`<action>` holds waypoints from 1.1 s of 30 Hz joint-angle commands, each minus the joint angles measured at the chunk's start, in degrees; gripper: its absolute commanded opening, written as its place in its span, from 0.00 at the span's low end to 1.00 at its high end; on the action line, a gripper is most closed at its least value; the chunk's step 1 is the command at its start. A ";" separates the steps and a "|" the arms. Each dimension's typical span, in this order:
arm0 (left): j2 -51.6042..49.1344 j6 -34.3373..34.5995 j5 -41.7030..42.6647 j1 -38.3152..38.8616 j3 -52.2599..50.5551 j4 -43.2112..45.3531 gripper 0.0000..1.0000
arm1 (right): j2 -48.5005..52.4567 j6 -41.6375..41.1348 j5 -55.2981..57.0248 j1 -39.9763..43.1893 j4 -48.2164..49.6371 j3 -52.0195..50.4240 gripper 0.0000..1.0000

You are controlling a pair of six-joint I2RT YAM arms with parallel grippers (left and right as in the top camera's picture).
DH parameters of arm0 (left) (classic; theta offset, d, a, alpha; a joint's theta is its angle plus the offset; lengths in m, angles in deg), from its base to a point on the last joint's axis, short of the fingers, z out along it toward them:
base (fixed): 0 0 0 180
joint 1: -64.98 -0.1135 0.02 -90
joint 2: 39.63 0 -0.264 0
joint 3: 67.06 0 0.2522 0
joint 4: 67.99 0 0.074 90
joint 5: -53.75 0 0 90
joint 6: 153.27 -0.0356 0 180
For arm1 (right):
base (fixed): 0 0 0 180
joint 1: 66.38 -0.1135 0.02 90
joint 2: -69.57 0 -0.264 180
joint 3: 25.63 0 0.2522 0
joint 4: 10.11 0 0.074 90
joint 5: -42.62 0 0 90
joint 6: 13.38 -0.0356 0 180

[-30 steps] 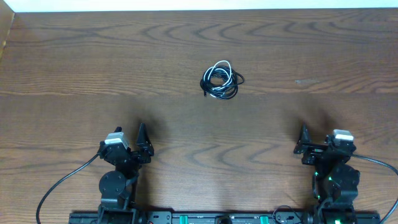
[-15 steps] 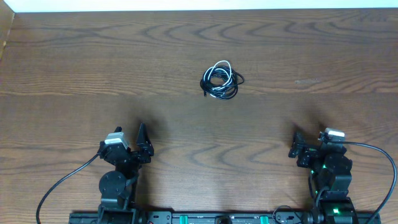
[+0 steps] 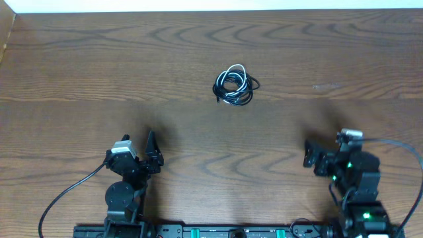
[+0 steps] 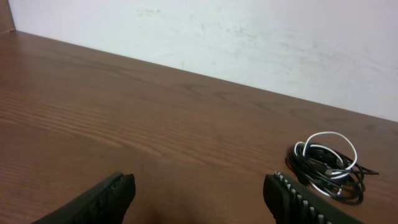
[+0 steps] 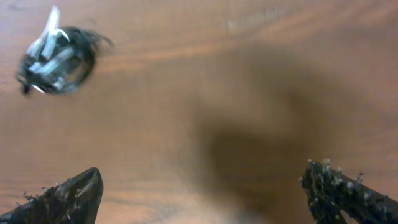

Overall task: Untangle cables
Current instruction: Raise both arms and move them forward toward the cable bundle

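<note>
Overhead: cables (image 3: 234,86) sit as one small tight coil on the table (image 3: 99,59), ahead of both grippers and roughly between them, well apart from each. From the left gripper (image 3: 153,149) the coil is forward and off to its right. From the right gripper (image 3: 309,153) it is forward and off to its left. Left gripper jaws stand apart, nothing between them, nothing touching. Right gripper jaws are spread wide, also empty. Both grippers sit low at the near side of the table, and each arm has a thick black lead (image 3: 66,195) trailing off behind it. Left wrist view: left fingers (image 4: 115,190) show at the bottom edge with bare wood in the gap. The coil lies flat, forward of and just right of the right-hand finger, near the far table edge below the white wall (image 4: 249,37). The whitish strand (image 4: 323,135) arcs over the top of the black loops, and one thin black end pokes out on the coil's right side. Right wrist view is blurred: right fingers (image 5: 74,190) sit in the bottom corners with wood and a dark shadow patch between them. The coil is far forward and left of the left-hand finger, not in line with the gap. Can't make out individual plug ends or how the loops cross in any view.
</note>
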State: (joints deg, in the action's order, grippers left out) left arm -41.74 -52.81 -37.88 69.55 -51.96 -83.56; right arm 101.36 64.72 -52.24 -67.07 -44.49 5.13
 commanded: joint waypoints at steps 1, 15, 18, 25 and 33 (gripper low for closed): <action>0.37 -0.57 -0.48 -0.28 -1.11 -2.23 0.72 | 6.38 2.78 -1.14 -0.17 -0.55 8.98 0.99; 0.37 -0.04 4.55 -0.28 -0.72 2.82 0.72 | 24.06 2.91 -5.31 -3.76 0.37 32.39 0.99; -0.04 0.74 7.21 -0.28 3.45 -0.85 0.72 | 24.81 3.41 -8.57 -3.78 2.45 32.70 0.99; -18.80 0.44 7.15 -0.28 31.17 -16.92 0.72 | 27.41 9.11 -6.62 -6.58 -5.40 40.94 0.99; -51.84 -2.56 7.19 -0.28 69.13 -39.06 0.72 | 34.25 9.46 -1.14 -11.43 -8.63 49.16 0.99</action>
State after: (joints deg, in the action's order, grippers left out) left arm -84.64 -52.90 -31.39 69.51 7.01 -118.42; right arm 132.77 72.98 -55.80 -77.26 -52.25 51.42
